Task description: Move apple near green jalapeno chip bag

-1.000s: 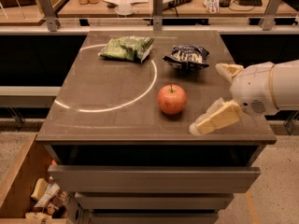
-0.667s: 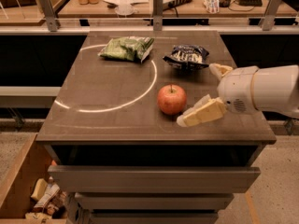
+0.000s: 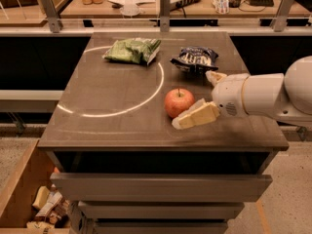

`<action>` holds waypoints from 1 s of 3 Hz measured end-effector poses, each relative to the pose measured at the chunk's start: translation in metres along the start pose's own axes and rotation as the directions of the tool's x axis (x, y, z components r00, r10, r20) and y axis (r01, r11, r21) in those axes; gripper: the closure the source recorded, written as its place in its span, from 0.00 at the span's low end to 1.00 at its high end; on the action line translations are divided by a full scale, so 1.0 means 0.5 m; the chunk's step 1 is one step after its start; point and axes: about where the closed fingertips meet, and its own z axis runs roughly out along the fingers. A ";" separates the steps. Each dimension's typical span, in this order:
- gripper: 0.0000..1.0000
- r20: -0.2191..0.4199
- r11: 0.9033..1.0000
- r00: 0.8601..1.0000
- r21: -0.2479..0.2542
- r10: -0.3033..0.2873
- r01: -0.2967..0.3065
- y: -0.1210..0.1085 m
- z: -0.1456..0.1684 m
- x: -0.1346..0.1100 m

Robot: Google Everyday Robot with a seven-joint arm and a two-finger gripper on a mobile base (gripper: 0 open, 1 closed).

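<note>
**Gripper spread open at the apple's flank; green bag lay beyond**

Gripper (image 3: pixel 197 97) hung low over the table (image 3: pixel 97 130), near its front right part, at the end of a white arm (image 3: pixel 263 94) that entered from the right edge of the view. We noted its two pale fingers set wide apart and holding nothing. The nearer finger (image 3: pixel 195 116) lay along the front right of the apple (image 3: pixel 178 103); we could not tell whether it touched. The farther finger (image 3: pixel 214 76) sat behind and to the right of the fruit.

Below the table's front edge we logged a stack of drawers (image 3: pixel 161 186).

The apple stood upright, stem up, just to the view's left of the open jaws and only partly between them. It rested just outside a white arc (image 3: pixel 122 112) marked on the tabletop.

Farther back, a dark chip bag (image 3: pixel 195 58) lay behind the apple and close to the farther finger.

Farthest of the task's things, the green jalapeno chip bag (image 3: pixel 131 50) lay at the rear, left of the dark bag, its long side running across the view. It was well apart from the apple.

We judged the grasp not yet made. The apple lay left of the claw, so the jaws needed to go further that way before they could shut. The carry would then run back and left, and the dark bag lay to the right of that path.
</note>
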 end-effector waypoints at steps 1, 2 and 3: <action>0.14 -0.016 0.998 0.999 -0.039 0.047 -0.048 0.015 0.024 0.019; 0.38 -0.030 0.995 0.997 -0.070 0.076 -0.078 0.028 0.038 0.031; 0.61 -0.031 0.994 0.997 -0.074 0.075 -0.077 0.032 0.041 0.028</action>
